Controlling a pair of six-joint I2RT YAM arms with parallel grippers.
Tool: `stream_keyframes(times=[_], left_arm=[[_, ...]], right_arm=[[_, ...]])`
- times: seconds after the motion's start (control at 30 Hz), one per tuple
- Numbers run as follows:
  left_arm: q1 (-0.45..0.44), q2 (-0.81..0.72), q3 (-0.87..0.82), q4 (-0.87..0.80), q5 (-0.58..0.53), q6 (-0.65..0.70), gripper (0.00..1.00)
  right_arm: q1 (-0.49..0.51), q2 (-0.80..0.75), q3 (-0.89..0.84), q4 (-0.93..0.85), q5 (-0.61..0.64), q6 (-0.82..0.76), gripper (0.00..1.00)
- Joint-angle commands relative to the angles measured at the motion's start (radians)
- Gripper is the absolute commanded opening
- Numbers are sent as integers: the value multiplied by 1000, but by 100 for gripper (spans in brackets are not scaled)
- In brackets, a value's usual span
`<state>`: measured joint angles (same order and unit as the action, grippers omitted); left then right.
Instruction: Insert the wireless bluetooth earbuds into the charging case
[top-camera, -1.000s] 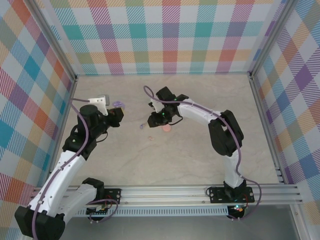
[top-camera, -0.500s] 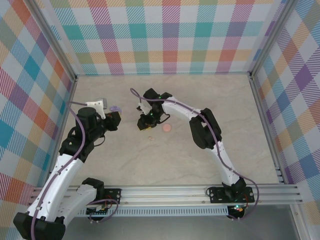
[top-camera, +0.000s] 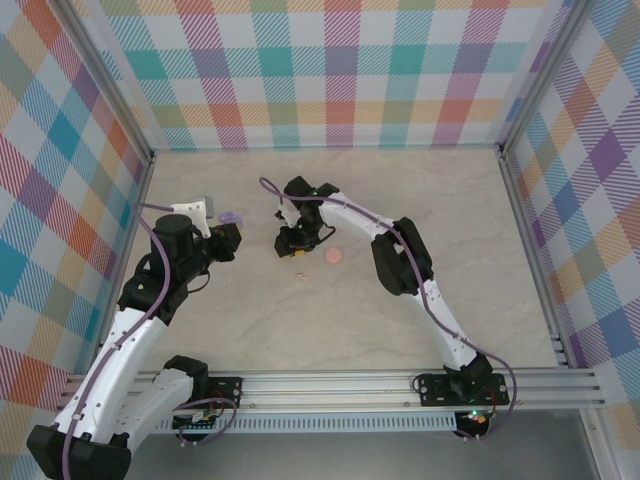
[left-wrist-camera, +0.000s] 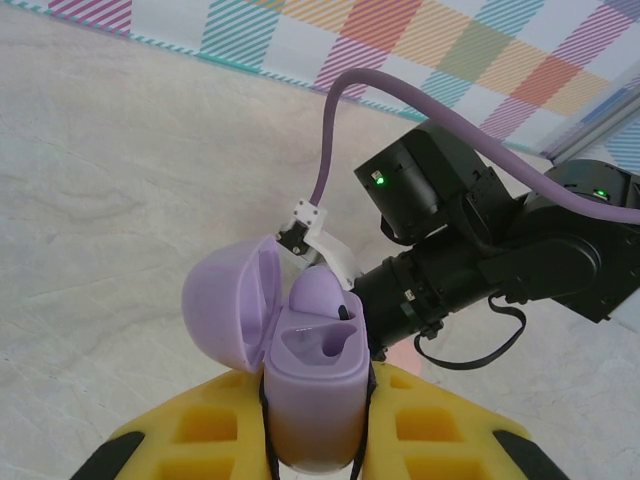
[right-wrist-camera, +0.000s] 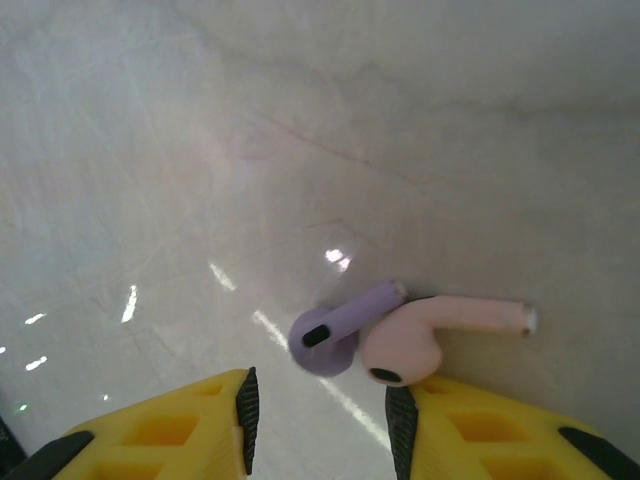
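Note:
My left gripper (left-wrist-camera: 317, 415) is shut on the purple charging case (left-wrist-camera: 318, 365), held upright with its lid (left-wrist-camera: 222, 308) swung open to the left. One purple earbud (left-wrist-camera: 318, 293) sits in the far slot; the near slot is empty. In the top view the case (top-camera: 232, 216) is at the left gripper (top-camera: 228, 236). My right gripper (right-wrist-camera: 323, 420) stands open, low over the table. Between its yellow fingers lie a purple earbud (right-wrist-camera: 335, 330) and a pink earbud (right-wrist-camera: 430, 335), touching each other. The pink one rests against the right finger (right-wrist-camera: 402, 430). The right gripper (top-camera: 296, 243) is near the table's middle.
A pink round disc (top-camera: 333, 256) lies just right of the right gripper. A tiny pink piece (top-camera: 300, 277) lies on the table in front of that gripper. Checked walls enclose the marble table (top-camera: 400, 320) on three sides.
The right arm has swung left toward the left gripper and come down over the two earbuds, its jaws spreading wider. The left gripper shifted slightly left with the case.

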<state>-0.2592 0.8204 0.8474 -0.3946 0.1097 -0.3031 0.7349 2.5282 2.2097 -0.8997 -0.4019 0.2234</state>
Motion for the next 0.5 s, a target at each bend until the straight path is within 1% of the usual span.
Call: stream_keyframes(times=[0.0, 0.23, 0.37, 0.47], left_arm=[[14, -16, 13, -18, -12, -5, 0], [15, -15, 8, -16, -11, -4, 0], [15, -16, 6, -12, -10, -4, 0], [15, -13, 5, -12, -11, -4, 0]], right_arm=[[-2, 18, 36, -42, 67, 10, 43], [0, 51, 87, -41, 40, 11, 46], [-2, 66, 122, -50, 82, 30, 46], [0, 69, 139, -56, 113, 39, 43]])
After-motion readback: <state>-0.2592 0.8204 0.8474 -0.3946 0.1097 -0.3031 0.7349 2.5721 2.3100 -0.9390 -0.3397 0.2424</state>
